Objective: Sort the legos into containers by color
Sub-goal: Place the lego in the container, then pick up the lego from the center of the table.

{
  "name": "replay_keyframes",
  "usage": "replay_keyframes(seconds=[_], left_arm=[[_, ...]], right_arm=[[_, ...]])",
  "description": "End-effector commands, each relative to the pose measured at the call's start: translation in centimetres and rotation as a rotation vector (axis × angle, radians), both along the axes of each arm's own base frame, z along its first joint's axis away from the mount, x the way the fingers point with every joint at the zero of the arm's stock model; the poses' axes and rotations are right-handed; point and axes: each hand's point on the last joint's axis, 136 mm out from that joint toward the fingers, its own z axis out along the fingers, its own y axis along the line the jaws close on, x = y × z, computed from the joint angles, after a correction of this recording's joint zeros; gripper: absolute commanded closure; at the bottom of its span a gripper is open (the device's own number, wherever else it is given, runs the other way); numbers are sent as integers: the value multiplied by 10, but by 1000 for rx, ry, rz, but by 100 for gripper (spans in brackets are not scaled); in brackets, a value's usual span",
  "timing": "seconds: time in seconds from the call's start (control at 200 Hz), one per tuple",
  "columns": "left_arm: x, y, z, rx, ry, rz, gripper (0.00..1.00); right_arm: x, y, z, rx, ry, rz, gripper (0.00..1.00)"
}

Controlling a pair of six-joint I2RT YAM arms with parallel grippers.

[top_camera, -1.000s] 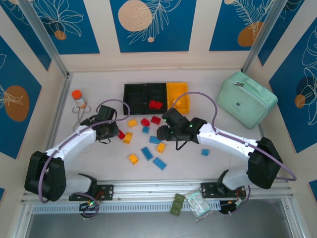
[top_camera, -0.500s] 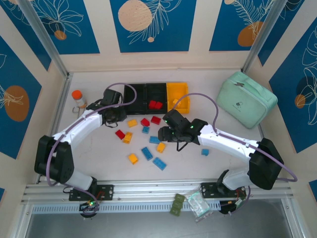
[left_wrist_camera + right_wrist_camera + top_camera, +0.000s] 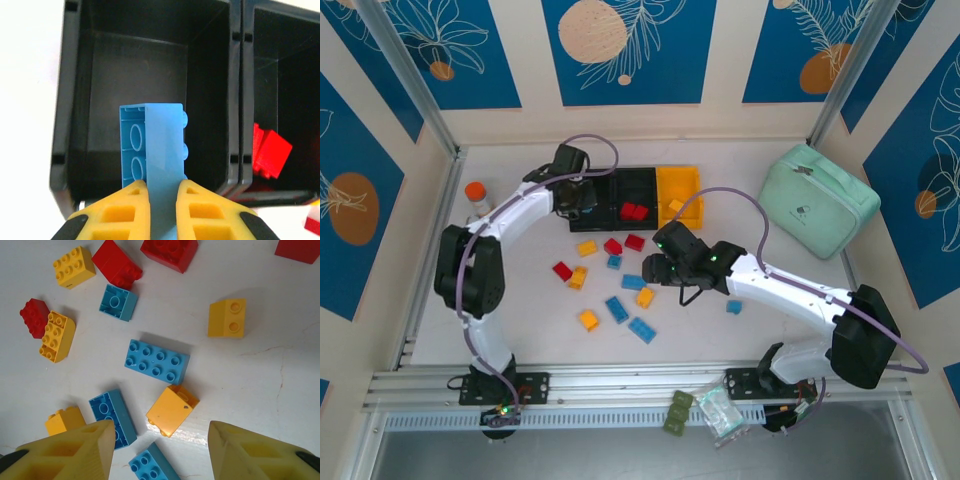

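Your left hand [image 3: 162, 186] is clamped on a blue brick [image 3: 150, 145] above the leftmost black bin [image 3: 72, 100]. Centre the brick over the bin's floor, go low, then let go. Your right hand [image 3: 160, 432], partly spread and holding nothing, hovers over loose legos [image 3: 157, 361] on the desk [image 3: 260, 390]. The brick's lower end is hidden inside the grip, and the bin's near rim is cut off.

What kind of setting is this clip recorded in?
Probably a robot test booth, not a home: a left arm and right arm bolted to a metal rail, a white table boxed in by blue patterned panels, and toy bricks beside sorting bins.
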Motion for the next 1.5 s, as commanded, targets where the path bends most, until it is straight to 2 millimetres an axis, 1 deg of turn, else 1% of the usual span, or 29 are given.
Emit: replay_keyframes(seconds=[0.0,0.13,0.21,0.27,0.34,0.38,0.455,0.555,0.625,0.73,0.855,0.99,1.09,1.11,1.21,1.251,1.381,1.496], left_arm=[[6,-9,-9,24,27,-45,86],[14,-14,-23,25,55,-54,81],[16,-15,-27,25,62,-52,78],[16,-16,-28,23,65,-51,72],[16,-17,-25,16,62,-52,69],[14,-17,-22,12,59,-58,65],[12,-18,-15,3,49,-62,61],[6,-19,-3,-24,33,-68,60],[-1,-22,8,-49,15,-81,59],[-17,-24,24,-81,-9,-107,57],[-42,-27,33,-125,-17,-150,53],[-70,-24,33,-152,-7,-182,50],[-94,-21,29,-174,10,-210,49],[-99,-21,27,-179,16,-216,49],[-122,-19,25,-204,22,-241,49],[-131,-18,24,-216,26,-246,47],[-159,-16,18,-254,39,-273,46],[-180,-14,13,-278,58,-278,44]], right_arm=[[-4,-6,-1,-10,4,-19,48],[-3,-6,1,-10,-2,-20,48],[-2,-5,1,-12,-2,-18,48],[-2,-5,0,-15,-1,-19,48],[-2,-6,0,-17,0,-19,48],[-2,-5,0,-15,0,-20,48],[-1,-6,0,-16,-1,-20,47],[-1,-7,0,-20,-1,-21,48],[0,-9,0,-20,2,-25,47],[1,-14,0,-29,7,-35,47],[4,-22,-1,-41,16,-56,46],[8,-29,-4,-47,30,-76,46],[13,-36,-7,-63,40,-89,46],[14,-37,-8,-68,44,-92,44],[22,-41,-12,-87,56,-98,43],[26,-43,-14,-97,60,-99,42],[40,-44,-23,-131,84,-94,42],[50,-37,-33,-145,109,-76,42]])
